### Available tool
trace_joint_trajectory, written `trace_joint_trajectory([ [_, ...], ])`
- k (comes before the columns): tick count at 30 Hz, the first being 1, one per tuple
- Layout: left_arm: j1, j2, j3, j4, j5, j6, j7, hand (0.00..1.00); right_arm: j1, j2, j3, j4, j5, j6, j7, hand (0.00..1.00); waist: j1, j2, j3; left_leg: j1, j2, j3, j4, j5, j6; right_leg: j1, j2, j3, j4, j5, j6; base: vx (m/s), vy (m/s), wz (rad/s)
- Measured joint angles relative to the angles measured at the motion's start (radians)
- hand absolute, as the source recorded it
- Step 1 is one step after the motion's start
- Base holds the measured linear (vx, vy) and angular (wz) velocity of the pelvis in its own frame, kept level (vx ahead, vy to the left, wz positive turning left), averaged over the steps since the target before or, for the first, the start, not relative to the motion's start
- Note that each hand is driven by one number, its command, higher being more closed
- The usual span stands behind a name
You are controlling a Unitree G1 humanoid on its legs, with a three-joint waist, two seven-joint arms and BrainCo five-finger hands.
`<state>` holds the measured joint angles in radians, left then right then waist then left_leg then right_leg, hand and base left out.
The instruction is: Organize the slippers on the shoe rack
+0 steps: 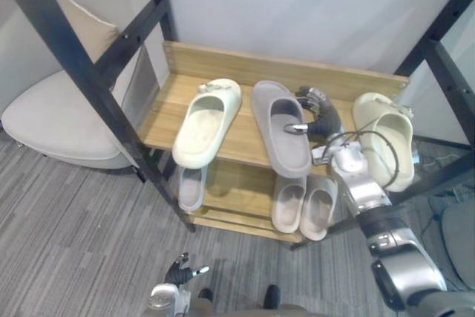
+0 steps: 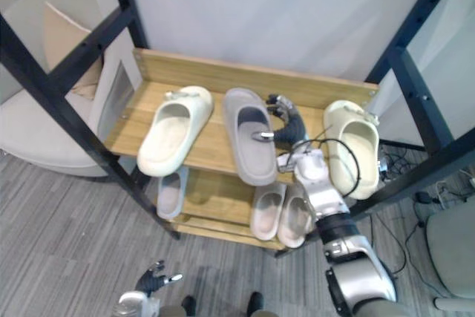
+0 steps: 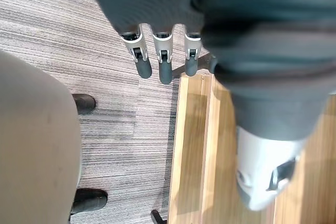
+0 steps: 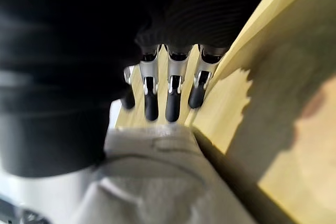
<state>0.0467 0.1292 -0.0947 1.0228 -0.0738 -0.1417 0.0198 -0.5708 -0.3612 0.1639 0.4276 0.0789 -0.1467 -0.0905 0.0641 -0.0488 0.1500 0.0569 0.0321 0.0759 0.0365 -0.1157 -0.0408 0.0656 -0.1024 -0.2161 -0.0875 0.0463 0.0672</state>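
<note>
On the wooden shoe rack (image 1: pixel 159 121), the top shelf holds a cream slipper (image 1: pixel 208 120) at the left, a grey slipper (image 1: pixel 286 155) in the middle and another cream slipper (image 1: pixel 386 139) at the right end, its heel past the front edge. My right hand (image 1: pixel 323 116) sits at the grey slipper's right side. Its thumb is tucked into the opening and its fingers (image 4: pixel 173 98) curve over the upper toward the back board. My left hand (image 1: pixel 180 272) hangs low above the carpet, its fingers (image 3: pixel 164 62) straight.
The lower shelf carries one grey slipper (image 1: pixel 191 188) at the left and a pale pair (image 1: pixel 303 206) under the grey one. Black frame bars (image 1: pixel 96 87) cross in front at both sides. A cushioned chair (image 1: pixel 52 116) stands to the left.
</note>
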Motion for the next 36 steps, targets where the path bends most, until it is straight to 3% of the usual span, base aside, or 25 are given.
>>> trace_joint_trajectory([
  [14,-0.001,0.000,0.000,0.001,0.001,0.001,0.003,0.00,0.030,0.017,-0.028,-0.041,0.001,-0.001,0.002,1.00,0.000,-0.002,0.002,0.017,0.000,0.004,-0.018,0.006,0.001,0.006,0.000,0.001,0.000,-0.001,-0.001,0.00,0.000,0.00],
  [21,-0.002,-0.005,0.023,0.002,0.003,0.002,0.002,0.00,0.156,0.020,-0.046,-0.187,0.008,-0.002,0.013,1.00,-0.002,-0.006,0.007,0.035,0.000,0.002,-0.019,0.005,0.001,0.025,-0.001,0.001,0.000,-0.002,0.000,0.00,-0.001,0.00],
  [26,-0.001,-0.007,0.032,0.001,0.008,0.003,-0.001,0.00,0.250,0.067,-0.086,-0.273,0.011,-0.004,0.018,1.00,-0.006,-0.005,0.008,0.036,0.000,0.005,-0.016,0.006,0.001,0.024,-0.002,0.005,0.003,-0.002,0.000,-0.04,-0.012,-0.02],
  [36,0.004,-0.020,0.039,0.005,0.014,0.018,-0.003,0.00,0.410,0.099,-0.099,-0.514,0.056,-0.025,0.050,1.00,-0.022,0.019,-0.005,0.052,0.000,0.010,-0.012,0.005,0.001,0.034,-0.003,0.010,0.012,-0.003,0.002,-0.03,-0.006,-0.01],
])
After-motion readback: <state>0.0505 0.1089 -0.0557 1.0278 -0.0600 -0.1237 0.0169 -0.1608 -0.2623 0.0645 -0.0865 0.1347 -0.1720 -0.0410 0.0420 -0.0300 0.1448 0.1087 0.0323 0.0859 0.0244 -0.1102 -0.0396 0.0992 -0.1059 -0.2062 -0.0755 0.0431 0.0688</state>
